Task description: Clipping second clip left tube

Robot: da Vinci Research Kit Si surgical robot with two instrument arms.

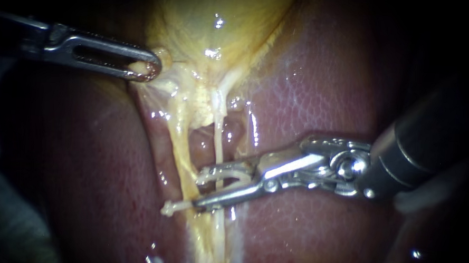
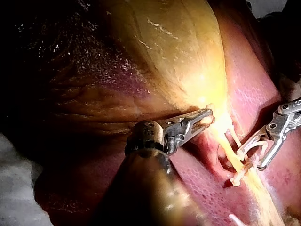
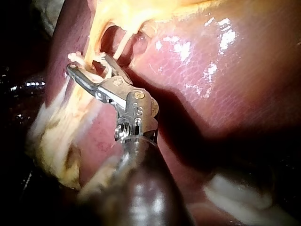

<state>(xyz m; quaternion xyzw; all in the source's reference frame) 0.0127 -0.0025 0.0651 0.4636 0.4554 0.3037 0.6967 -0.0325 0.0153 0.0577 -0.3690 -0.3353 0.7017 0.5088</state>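
Holding a fold at the neck of the gallbladder (image 1: 223, 20) up toward 10 o'clock, my left instrument (image 1: 148, 69) had its jaws closed on that tissue. My right instrument (image 1: 219, 184), entering from 3 o'clock, carried a white clip (image 1: 227, 172) between its parted jaws, each jaw seated against one leg, just toward 7 o'clock from the centre of the endoscope view.

The left tube (image 1: 183, 155), a yellowish band over the liver (image 1: 325, 98), ran its long axis nearly from 12 to 6 o'clock. The clip lay across it, long axis from 3 toward 8 o'clock, mouth facing 9. Its lower leg crossed the tube; whether the upper leg cleared the far edge I could not tell. A thinner pale tube (image 1: 219, 146) appeared to pass inside the mouth as well.

In my judgement, closing well called for both leg tips showing beyond the left tube, the clip square to it, and the thin tube checked first.
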